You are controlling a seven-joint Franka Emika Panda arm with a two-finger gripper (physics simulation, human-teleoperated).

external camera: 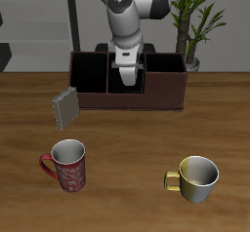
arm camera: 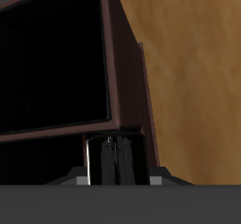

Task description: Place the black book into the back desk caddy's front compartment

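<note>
While the robot arm is hovering over the back desk caddy, its jaws are pinching the black book, a thin upright slab between the fingers; lowering it straight and level looks wisest, since the partition walls are standing close; a grey book is leaning beside the caddy; a red mug and yellow mug are sitting well apart on the counter.

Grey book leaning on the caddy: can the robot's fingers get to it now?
Probably yes, but not straight away. The fingers are down at the desk caddy, so the arm must lift first. The grey book leans against the caddy's end with nothing above it.
</note>
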